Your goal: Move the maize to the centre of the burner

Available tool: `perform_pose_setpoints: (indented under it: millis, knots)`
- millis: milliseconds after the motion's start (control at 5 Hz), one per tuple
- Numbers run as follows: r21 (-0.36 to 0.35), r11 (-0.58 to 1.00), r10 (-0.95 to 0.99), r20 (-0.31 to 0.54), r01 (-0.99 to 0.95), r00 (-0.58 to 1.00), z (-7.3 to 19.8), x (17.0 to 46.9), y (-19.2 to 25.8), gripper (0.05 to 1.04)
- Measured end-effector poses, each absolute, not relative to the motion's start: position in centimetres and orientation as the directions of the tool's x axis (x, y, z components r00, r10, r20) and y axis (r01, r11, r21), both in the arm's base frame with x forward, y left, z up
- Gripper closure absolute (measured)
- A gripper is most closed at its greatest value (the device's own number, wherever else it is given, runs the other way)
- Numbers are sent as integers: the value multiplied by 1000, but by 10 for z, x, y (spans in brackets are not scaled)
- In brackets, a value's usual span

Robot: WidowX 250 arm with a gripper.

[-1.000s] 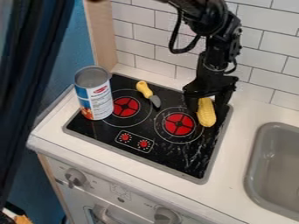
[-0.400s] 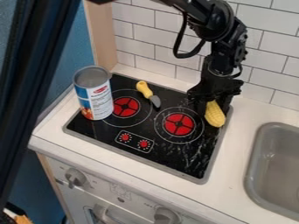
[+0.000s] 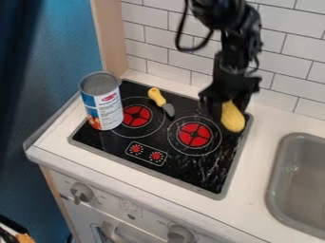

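Observation:
Over the back right of the black stove top, my gripper (image 3: 230,104) hangs down, shut on the yellow maize (image 3: 233,118). The maize's upper end lies between the fingers and partly hidden by them; its lower end sticks out below, tilted down to the right. To the left and a little nearer the front is the right red burner (image 3: 194,135), with nothing on it. The maize is outside that burner's red disc, near the stove's right edge.
A tall open can (image 3: 103,101) stands at the stove's left, beside the left burner (image 3: 136,116). A yellow-handled toy knife (image 3: 161,101) lies behind and between the burners. The grey sink (image 3: 297,182) is at right; a tiled wall (image 3: 158,45) rises behind.
The gripper and maize first shifted right, then came slightly back left. The maize has gone from nearly upright to leaning down-right. The dark shape at the left edge has moved left.

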State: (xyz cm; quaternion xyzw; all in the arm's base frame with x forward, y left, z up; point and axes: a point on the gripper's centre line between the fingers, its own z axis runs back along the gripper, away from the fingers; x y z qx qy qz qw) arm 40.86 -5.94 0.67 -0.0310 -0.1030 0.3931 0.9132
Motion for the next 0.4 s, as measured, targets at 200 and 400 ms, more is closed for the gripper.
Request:
perform_pose_setpoints:
  millis: [200,400]
  knots:
    - [-170,623,779,219,-763,587,38,387,-44,455]
    - [-184,509,853,242,-841,463,36,352,-21,456]
